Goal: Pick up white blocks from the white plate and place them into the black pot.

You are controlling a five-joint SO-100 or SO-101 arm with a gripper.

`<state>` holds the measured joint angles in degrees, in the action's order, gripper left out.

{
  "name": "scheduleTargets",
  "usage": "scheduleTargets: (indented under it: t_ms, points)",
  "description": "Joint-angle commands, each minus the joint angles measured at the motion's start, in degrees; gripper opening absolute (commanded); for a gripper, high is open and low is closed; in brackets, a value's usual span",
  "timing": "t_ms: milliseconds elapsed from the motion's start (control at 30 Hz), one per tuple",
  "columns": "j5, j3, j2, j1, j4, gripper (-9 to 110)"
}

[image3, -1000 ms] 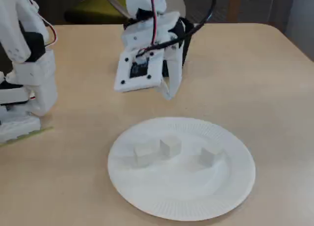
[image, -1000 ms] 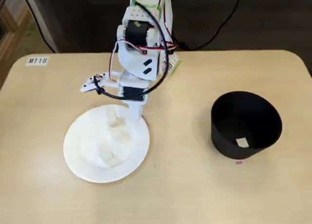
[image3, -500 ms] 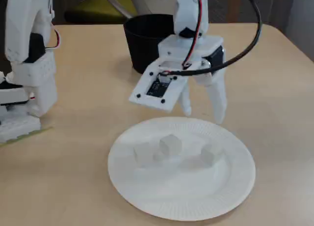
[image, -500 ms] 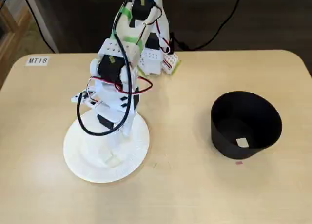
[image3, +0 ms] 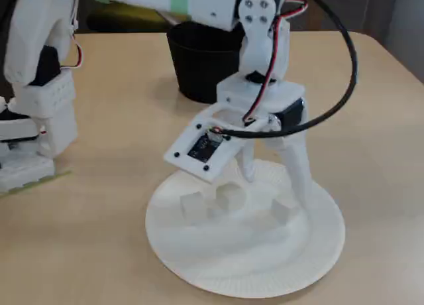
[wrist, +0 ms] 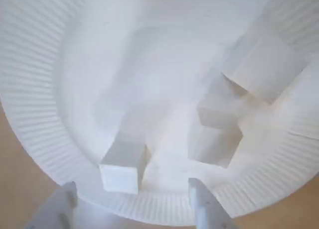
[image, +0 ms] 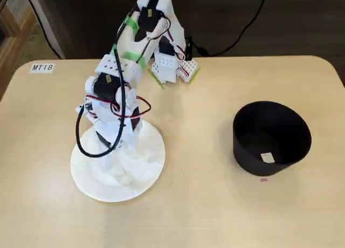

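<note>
The white plate [image: 148, 167] lies on the table at the left of a fixed view. My gripper [image: 119, 164] hangs over it, open and empty, fingertips down near the plate surface [image3: 275, 185]. In the wrist view the two fingertips [wrist: 203, 205] frame the near rim of the plate [wrist: 35, 89]. Several white blocks lie on the plate: one [wrist: 122, 167] just ahead between the fingers, one [wrist: 214, 144] to its right, one [wrist: 269, 72] farther right. In a fixed view blocks [image3: 230, 194] lie beside the fingers. The black pot [image: 272, 137] stands at the right with one white block [image: 268, 157] inside.
The arm's white base [image: 172, 64] stands at the table's back edge, with cables behind it. A small pink speck [image: 263, 179] lies in front of the pot. A label "MT18" [image: 42, 68] is stuck at the back left corner.
</note>
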<state>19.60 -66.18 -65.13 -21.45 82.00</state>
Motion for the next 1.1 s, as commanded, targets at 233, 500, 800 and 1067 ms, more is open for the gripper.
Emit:
scheduleTargets:
  t_ms: [233, 500, 800, 1067]
  points:
    - [1.85, 7.47, 4.22, 0.26, -0.53, 30]
    - [3.69, 10.28, 7.38, -0.26, -0.7, 27]
    - [6.42, 13.18, 10.46, -1.58, -0.7, 12]
    - [7.21, 16.87, 13.54, -2.64, 0.18, -1]
